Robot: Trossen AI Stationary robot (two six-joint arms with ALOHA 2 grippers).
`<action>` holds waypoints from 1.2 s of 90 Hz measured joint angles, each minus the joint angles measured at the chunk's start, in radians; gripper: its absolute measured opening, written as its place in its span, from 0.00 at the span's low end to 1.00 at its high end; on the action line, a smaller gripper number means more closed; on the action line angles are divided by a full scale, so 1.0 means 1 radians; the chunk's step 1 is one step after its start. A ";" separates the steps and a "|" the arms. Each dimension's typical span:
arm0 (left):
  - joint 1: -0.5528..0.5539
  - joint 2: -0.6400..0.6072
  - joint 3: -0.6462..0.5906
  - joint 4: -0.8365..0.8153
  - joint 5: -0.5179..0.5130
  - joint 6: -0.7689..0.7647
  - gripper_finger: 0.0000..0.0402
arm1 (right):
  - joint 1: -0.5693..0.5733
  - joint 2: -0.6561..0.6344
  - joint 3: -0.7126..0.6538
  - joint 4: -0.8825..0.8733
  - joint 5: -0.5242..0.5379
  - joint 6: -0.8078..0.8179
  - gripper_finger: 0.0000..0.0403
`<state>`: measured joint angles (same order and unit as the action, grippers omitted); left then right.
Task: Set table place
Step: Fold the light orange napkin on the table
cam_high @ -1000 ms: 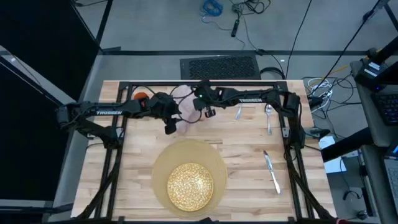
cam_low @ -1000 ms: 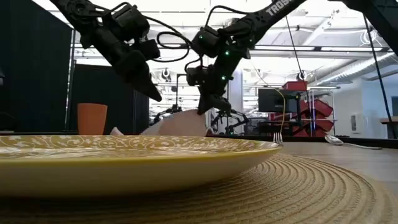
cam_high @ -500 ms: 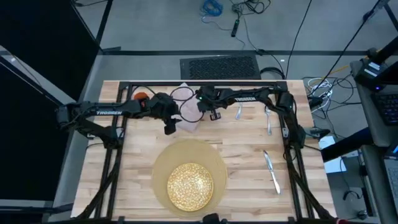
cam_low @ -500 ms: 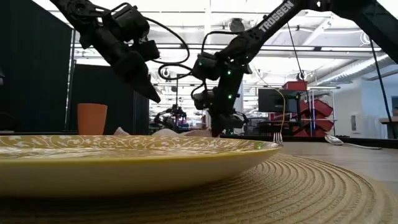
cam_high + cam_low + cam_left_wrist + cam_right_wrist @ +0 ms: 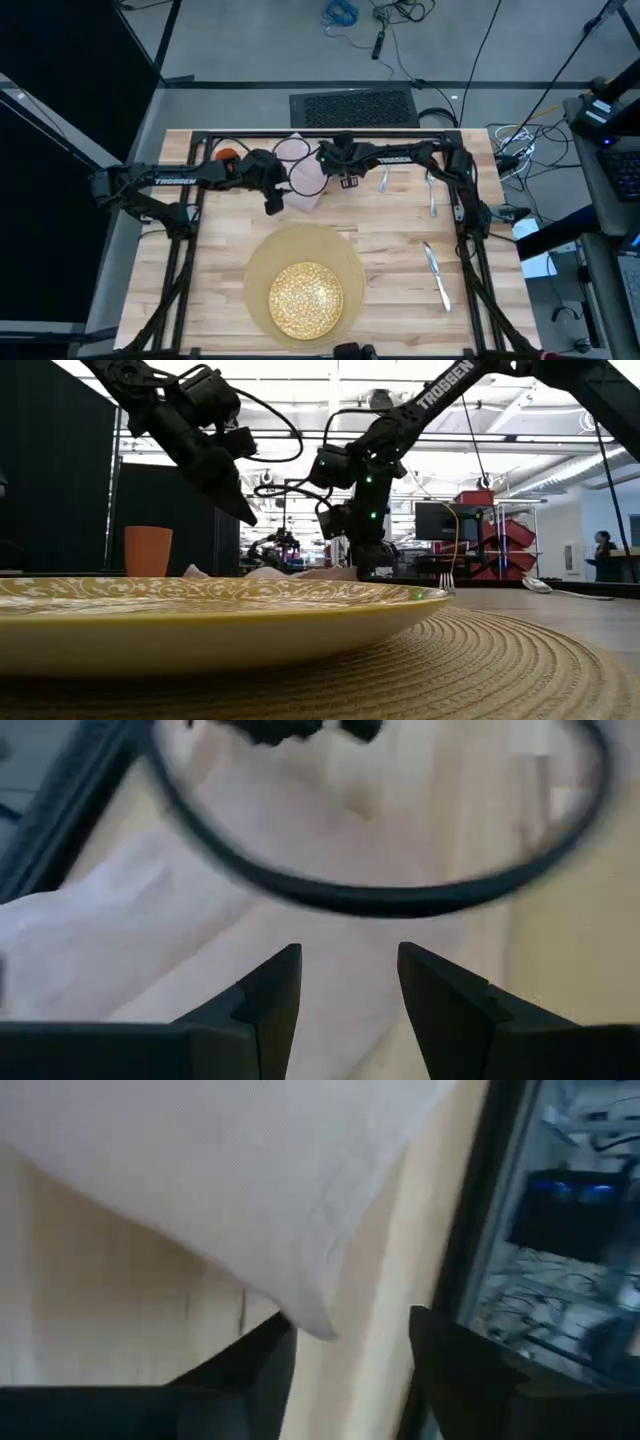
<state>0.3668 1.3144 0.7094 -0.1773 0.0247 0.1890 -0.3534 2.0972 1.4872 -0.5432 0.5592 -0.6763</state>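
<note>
The pinkish-grey napkin (image 5: 305, 178) lies flat on the table (image 5: 400, 240) at the far middle. My right gripper (image 5: 347, 183) stands open low at its right edge, with a corner of the cloth (image 5: 312, 1320) just ahead of its fingers. My left gripper (image 5: 272, 207) hovers open above the table at the napkin's near left side, holding nothing. The orange cup (image 5: 228, 154) stands at the far left. The gold-speckled plate (image 5: 305, 297) rests on the tan mat (image 5: 262, 262) near the front edge. The fork (image 5: 383, 180), spoon (image 5: 432, 190) and knife (image 5: 437, 275) lie to the right. My right gripper is open at the napkin's corner (image 5: 312, 1320), coming from above. One finger (image 5: 262, 1365) stands right beside the cloth; whether it touches it I cannot tell. The napkin lies flat on the table.
A black rail frame (image 5: 320, 136) runs along the table's far edge and down both sides. A dark cable loop (image 5: 380, 900) hangs in front of my left gripper. Bare planks lie between the napkin and the mat and left of the mat.
My right gripper has gone down and a little toward the table's right edge. The napkin's part that stood raised under it has come down, and the cloth now lies flat on the table.
</note>
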 joint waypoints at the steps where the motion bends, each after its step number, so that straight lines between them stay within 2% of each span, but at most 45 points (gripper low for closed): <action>1: 0.000 0.000 0.000 -0.003 -0.008 0.000 0.38 | 0.003 -0.003 0.000 0.000 0.000 -0.004 0.48; 20: 0.000 0.000 0.000 -0.054 -0.041 0.002 0.38 | 0.058 -0.056 0.000 0.009 0.012 -0.059 0.49; 37: 0.004 0.000 0.000 -0.077 -0.041 0.004 0.38 | 0.105 -0.104 0.000 -0.014 0.001 -0.022 0.49; 43: 0.015 0.000 -0.001 -0.091 -0.043 0.003 0.38 | 0.119 -0.111 0.000 -0.011 -0.090 0.051 0.49; 54: 0.047 0.000 -0.001 -0.124 -0.061 0.002 0.38 | 0.147 -0.112 0.000 0.033 -0.374 0.196 0.49; 60: 0.067 0.000 -0.001 -0.139 -0.061 0.002 0.38 | 0.167 -0.112 0.000 0.079 -0.454 0.242 0.49; 85: 0.146 0.000 -0.001 -0.196 -0.060 0.009 0.38 | 0.214 -0.080 0.001 0.173 -0.565 0.341 0.49; 108: 0.199 0.000 -0.037 -0.207 -0.060 0.008 0.38 | 0.236 -0.013 0.000 0.240 -0.558 0.389 0.49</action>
<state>0.5661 1.3144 0.6721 -0.3842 -0.0353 0.1970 -0.1170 2.0842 1.4876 -0.3034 0.0015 -0.2874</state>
